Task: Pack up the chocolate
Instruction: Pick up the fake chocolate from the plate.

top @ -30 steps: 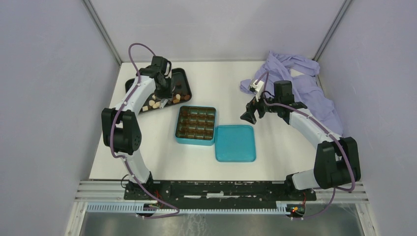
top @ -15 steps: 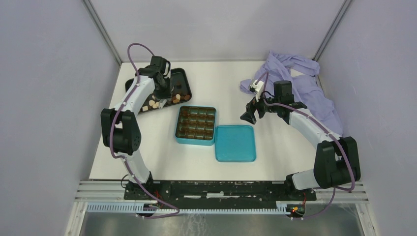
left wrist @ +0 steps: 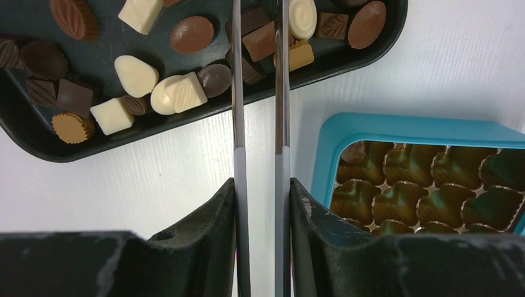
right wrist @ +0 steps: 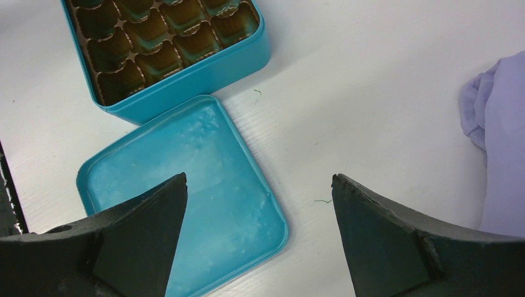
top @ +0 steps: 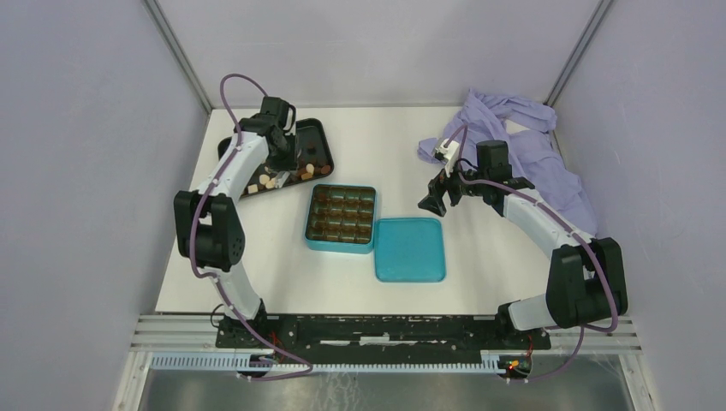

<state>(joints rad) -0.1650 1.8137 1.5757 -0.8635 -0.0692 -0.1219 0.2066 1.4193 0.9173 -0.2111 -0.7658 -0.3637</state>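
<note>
- Teal box [top: 340, 247] sits open; its lid [top: 410, 249] lies at its 4 o'clock.
- Black tray [top: 318, 130], at the box's 10 o'clock, holds the chocolate [left wrist: 186, 91].
- Right gripper [right wrist: 259, 179] is spread wide above the lid.
- Left gripper [left wrist: 260, 18] has its fingers nearly together around a brown piece [left wrist: 260, 40]; I cannot tell whether it grips.

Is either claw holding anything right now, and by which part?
Right gripper: nothing, jaws wide apart. Left gripper: thin metal fingers flank a brown block-shaped chocolate in the black tray, at its sides; a clamp cannot be told.

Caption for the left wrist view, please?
Thin metal fingers extend over mixed chocolate in a black tray, beside the open teal box with its brown insert.
</note>
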